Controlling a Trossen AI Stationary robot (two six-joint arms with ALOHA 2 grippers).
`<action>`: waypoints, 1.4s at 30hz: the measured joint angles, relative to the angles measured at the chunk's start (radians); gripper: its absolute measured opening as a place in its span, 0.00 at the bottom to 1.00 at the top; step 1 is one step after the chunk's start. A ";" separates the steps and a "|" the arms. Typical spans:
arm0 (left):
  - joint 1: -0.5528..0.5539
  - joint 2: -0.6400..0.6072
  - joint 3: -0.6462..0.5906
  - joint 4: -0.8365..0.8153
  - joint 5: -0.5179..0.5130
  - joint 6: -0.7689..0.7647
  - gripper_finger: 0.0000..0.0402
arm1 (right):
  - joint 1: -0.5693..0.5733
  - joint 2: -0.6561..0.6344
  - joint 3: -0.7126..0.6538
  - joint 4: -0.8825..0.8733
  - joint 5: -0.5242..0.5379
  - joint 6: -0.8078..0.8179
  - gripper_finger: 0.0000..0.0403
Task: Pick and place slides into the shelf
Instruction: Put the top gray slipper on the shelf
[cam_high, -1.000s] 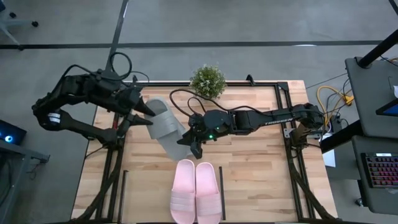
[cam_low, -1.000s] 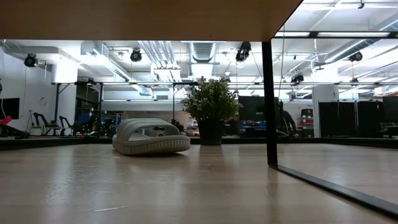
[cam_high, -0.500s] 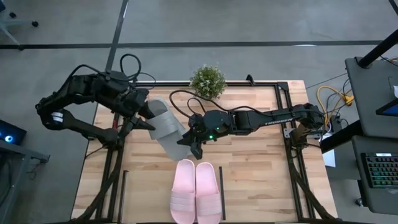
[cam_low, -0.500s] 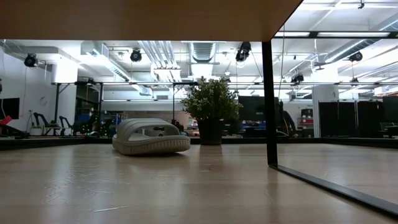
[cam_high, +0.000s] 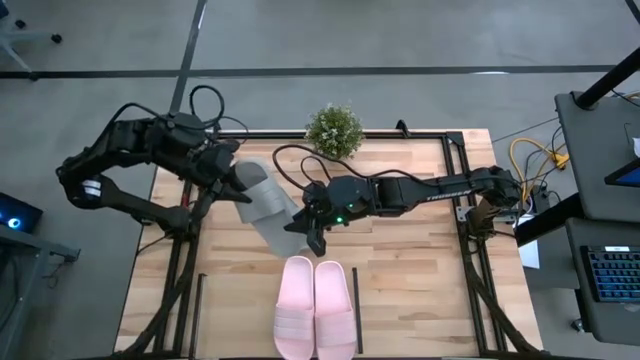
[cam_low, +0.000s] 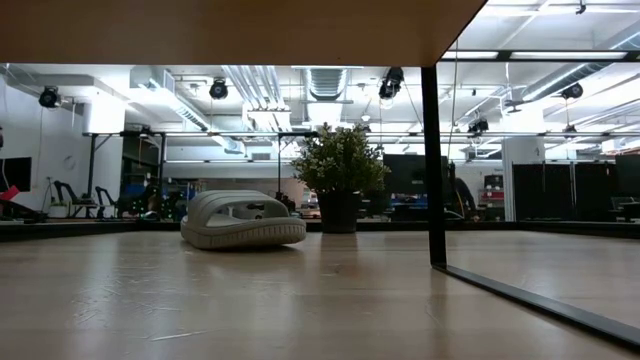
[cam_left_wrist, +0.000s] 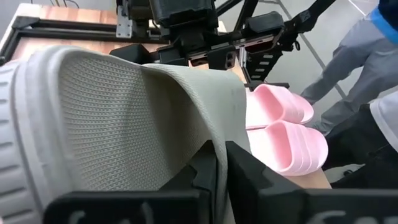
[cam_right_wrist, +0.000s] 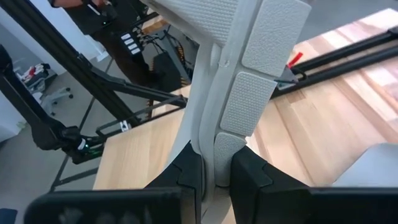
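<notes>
Left gripper (cam_high: 236, 189) and right gripper (cam_high: 312, 232), both beside the potted plant (cam_high: 333, 129), pinch the same grey-green slide (cam_high: 268, 205): light, flexible rubber; thin edges grip best.

Pink slides (cam_high: 316, 306) paired in shelf (cam_high: 357, 322); grey-green slides (cam_high: 264, 203) behind.

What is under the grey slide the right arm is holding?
The second grey slide lies partly beneath the lifted grey slide, with the wood table around it. The overlapped part and the table directly below are hidden.
</notes>
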 joint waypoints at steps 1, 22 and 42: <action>0.000 -0.005 0.001 0.000 -0.001 0.000 0.01 | 0.000 0.000 0.006 -0.001 0.000 -0.008 0.10; 0.000 -0.074 0.014 -0.072 -0.013 -0.107 0.00 | 0.000 -0.037 0.030 -0.050 0.000 -0.050 0.50; -0.003 -0.045 -0.034 -0.253 0.326 -0.229 0.00 | -0.009 -0.151 0.028 -0.236 0.185 -0.095 0.46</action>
